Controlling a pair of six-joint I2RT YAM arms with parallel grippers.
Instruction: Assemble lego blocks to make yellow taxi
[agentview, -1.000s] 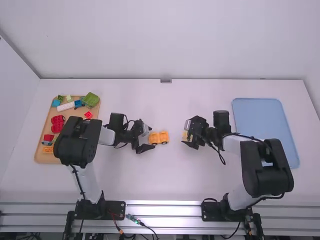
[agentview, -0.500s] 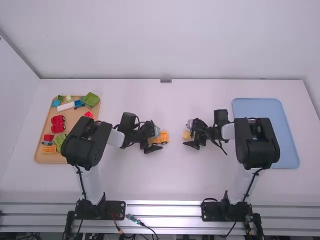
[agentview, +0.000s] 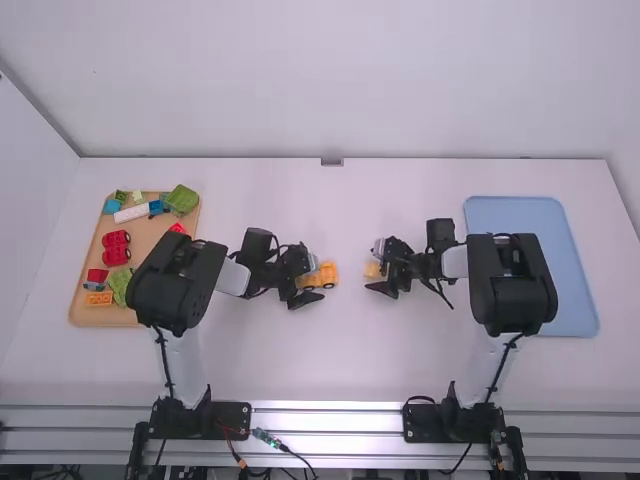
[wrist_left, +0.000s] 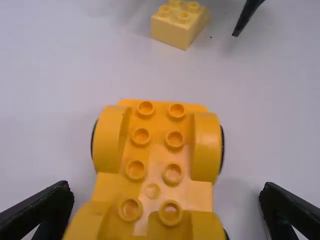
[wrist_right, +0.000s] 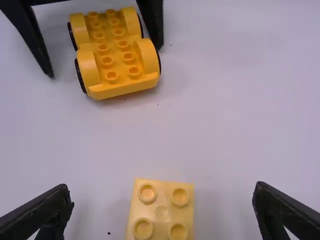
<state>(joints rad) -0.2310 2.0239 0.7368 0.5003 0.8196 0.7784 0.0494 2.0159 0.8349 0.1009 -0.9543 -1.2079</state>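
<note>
Yellow wheeled base (wrist_left: 157, 160), long axis left-right, end toward pale brick (wrist_right: 161, 214); left gripper (agentview: 315, 280), right gripper (agentview: 373, 268) spread.

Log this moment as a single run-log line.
left gripper: open, astride wheeled base | right gripper: open, astride pale yellow brick | base and brick: apart on table | assembly: not yet joined

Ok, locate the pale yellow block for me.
In the right wrist view, the pale yellow block lies between the fingers of the open right claw; in the high view, it sits right of the wheeled base.
</note>
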